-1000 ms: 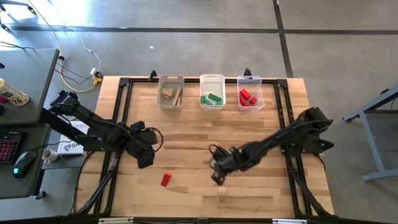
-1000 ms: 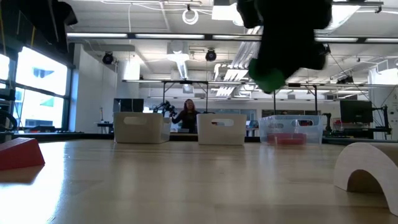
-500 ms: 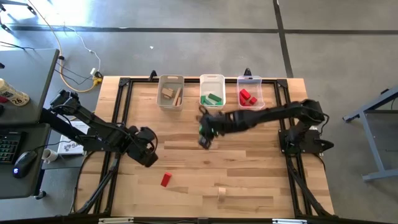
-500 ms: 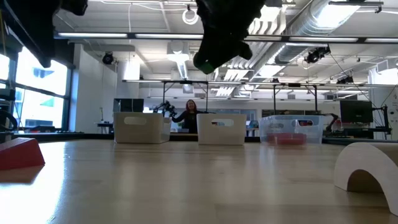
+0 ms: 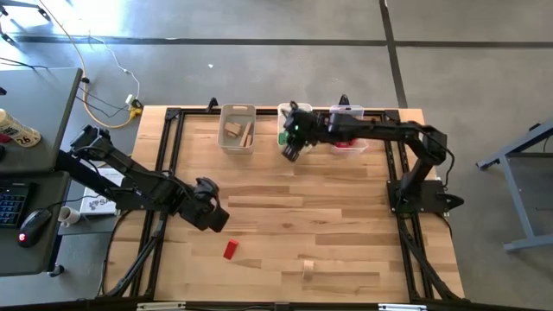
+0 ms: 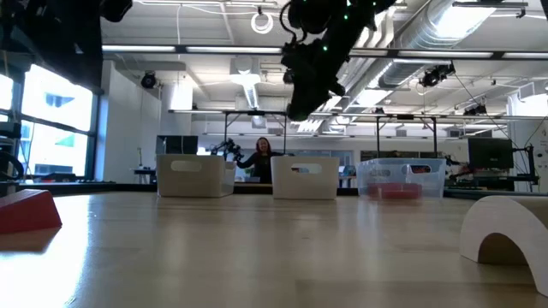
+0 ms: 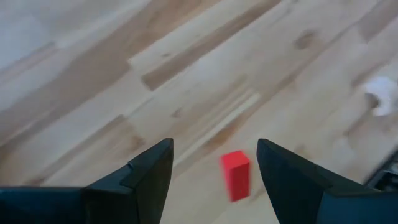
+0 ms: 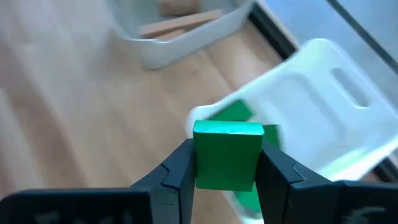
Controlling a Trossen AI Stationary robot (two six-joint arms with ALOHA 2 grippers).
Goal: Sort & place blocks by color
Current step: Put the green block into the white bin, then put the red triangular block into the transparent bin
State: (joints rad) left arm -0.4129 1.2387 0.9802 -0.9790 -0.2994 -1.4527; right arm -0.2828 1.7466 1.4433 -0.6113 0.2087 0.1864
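the right claw (image 5: 292, 143) hangs over the near edge of the middle bin (image 5: 295, 112) at the far side of the bench (image 5: 346, 225), pinching a green block (image 8: 227, 154) squarely between its two fingers; in the right wrist view the block sits upright in the grip with the white middle bin just beyond it, more green pieces (image 5: 296, 137) lying inside. the left bin (image 5: 237, 113) beside it holds tan pieces (image 5: 237, 130), and the right bin (image 5: 347, 111), clear plastic, holds red pieces (image 5: 344, 136). in the low view the right arm is raised well above the bench top, over the row of three bins. the left claw (image 5: 212, 216) hovers over the left half of the bench with its fingers spread and nothing between them; the left wrist view looks down between them at a red block (image 7: 236, 175) lying on the wood. from above, that red block (image 5: 230, 250) lies near the front of the bench, just ahead of the left claw, and a tan arch-shaped block (image 5: 308, 269) lies farther right, near the front edge, well apart from the red one. a person (image 6: 259, 156) shows in the room behind the bins.
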